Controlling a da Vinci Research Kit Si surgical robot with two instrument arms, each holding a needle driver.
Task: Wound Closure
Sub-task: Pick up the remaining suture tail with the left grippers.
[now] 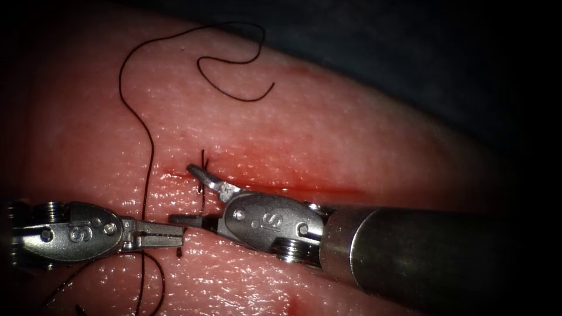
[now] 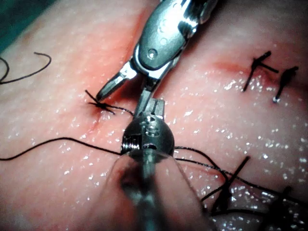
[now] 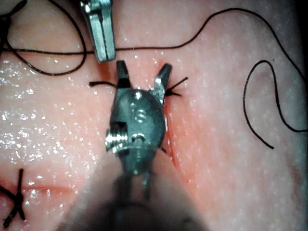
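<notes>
- While its jaws stand wide apart, the right tool (image 1: 196,196) straddles the knot (image 1: 202,175) at the left end of the cut (image 1: 304,190), one jaw above the stitch and one below, gripping nothing.
- Just left of it, the left tool (image 1: 175,233) lies flat on the tissue (image 1: 351,134) with its jaws closed; the long thread (image 1: 149,152) runs down under the base of its jaws, and I judge it is not clamped on that strand, though the contact itself is hard to make out.
- No needle can be made out, so I cannot say where it is or whether it sits in the tissue.
- Judged from open jaws bracketing a tied stitch with short tails, the step in hand looks like trimming thread at the knot; only the right tool can cut.
- A clean cut would call for the strand to lie deep between the jaws and taut, clear of the knot and the tissue surface.
- Seen from the right wrist, the open jaws of the right tool (image 3: 143,77) have a gap between them and a free tail (image 3: 98,84) beside one jaw, with the left tool (image 3: 102,33) just beyond.
- Seen from the left wrist, finished stitches (image 2: 260,67) sit off to the right and lower right, on other cuts.
- Up the tissue in the endoscope view, a loose curl of thread (image 1: 234,76) lies well apart from both tools.
</notes>
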